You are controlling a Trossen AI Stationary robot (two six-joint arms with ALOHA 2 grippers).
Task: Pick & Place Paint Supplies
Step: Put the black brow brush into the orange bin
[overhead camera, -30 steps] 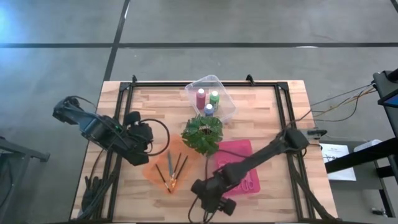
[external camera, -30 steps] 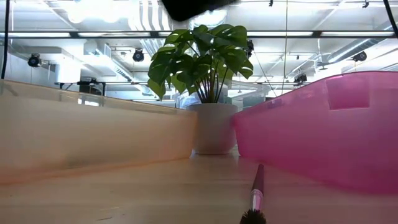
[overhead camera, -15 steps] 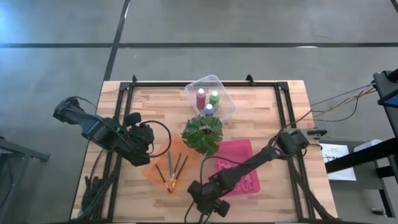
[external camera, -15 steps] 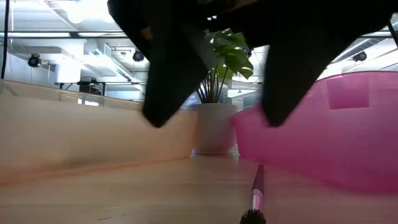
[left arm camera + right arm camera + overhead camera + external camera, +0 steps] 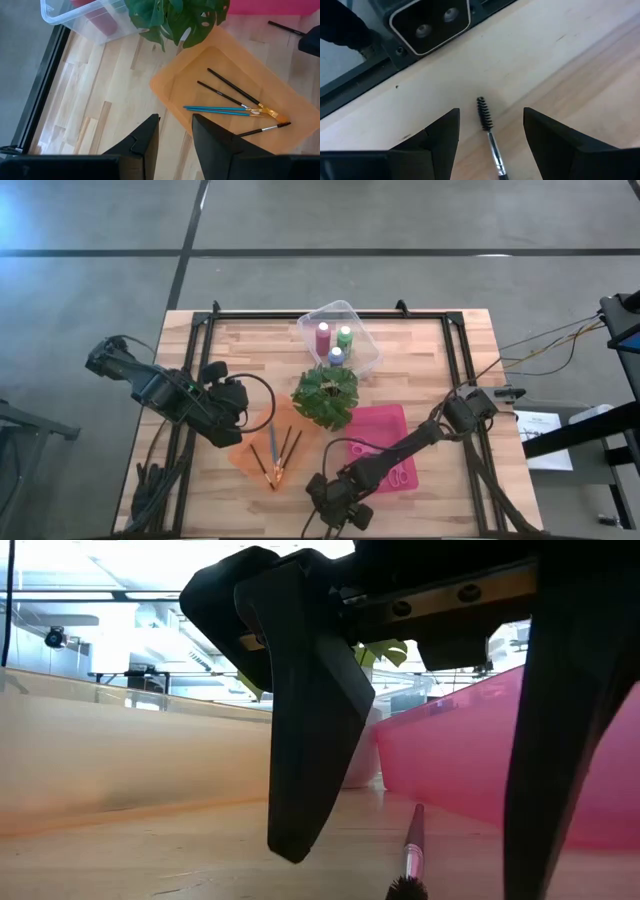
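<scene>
A thin dark-handled brush with a bristly head [image 5: 485,117] lies on the bare wood near the table's front edge, also seen in the low view [image 5: 412,850]. My right gripper [image 5: 335,502] hangs open low over it, one finger on either side of the head, touching nothing. My left gripper [image 5: 176,120] waits open and high over the near-left part of the table [image 5: 235,405], beside the orange tray [image 5: 250,455]. That tray holds several paintbrushes [image 5: 235,102]. Three paint bottles [image 5: 333,340] stand in the clear bin [image 5: 362,340].
A potted leafy plant [image 5: 325,395] stands mid-table between the trays. The pink tray [image 5: 385,425] lies right of the brush, with pink scissors [image 5: 398,475] in it. A camera housing [image 5: 430,22] sits at the table's front edge just beyond the brush. A black frame [image 5: 455,350] rims the table.
My right gripper has come down over the loose brush near the table's front edge, its fingers dropping into the low view and staying open on either side of the brush. The brush has not moved.
</scene>
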